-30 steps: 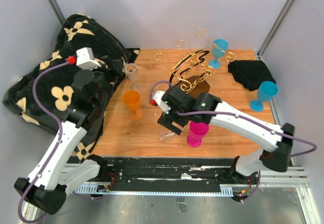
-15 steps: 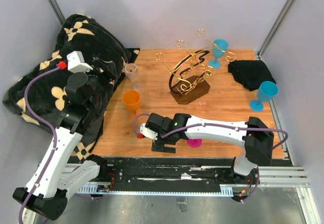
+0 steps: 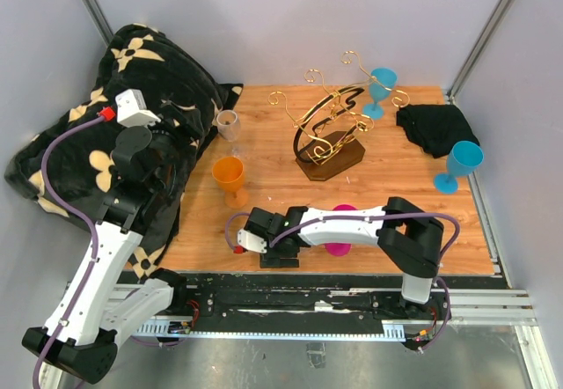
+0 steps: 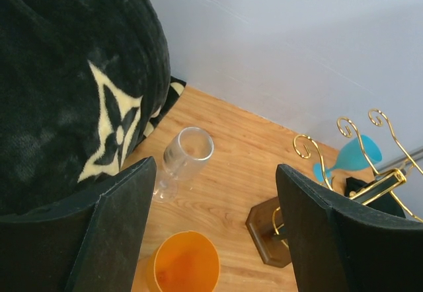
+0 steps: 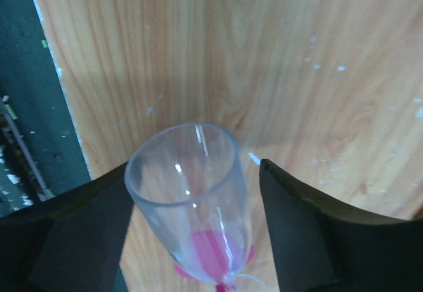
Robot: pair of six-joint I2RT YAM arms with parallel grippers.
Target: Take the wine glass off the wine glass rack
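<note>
The gold wire wine glass rack (image 3: 330, 134) stands on its dark wooden base at the back middle of the table; it also shows in the left wrist view (image 4: 344, 173). My right gripper (image 3: 268, 253) is low at the table's near edge, closing on a clear wine glass (image 5: 188, 193). The glass is between the fingers (image 5: 86, 232) with its rim towards the camera. Something pink shows through its lower part. My left gripper (image 3: 141, 156) hangs open and empty over the blanket, well left of the rack.
An orange glass (image 3: 229, 176) and a clear glass (image 3: 228, 125) stand at the left of the table. A pink glass (image 3: 339, 239) is under my right arm. Blue glasses stand behind the rack (image 3: 381, 85) and at the right edge (image 3: 462, 165). A black cloth (image 3: 435, 127) lies back right, a flowered blanket (image 3: 106, 81) left.
My right gripper has moved from beside the rack down and left to the clear glass at the table's near edge. My left arm drew back slightly over the blanket, then stayed still.
</note>
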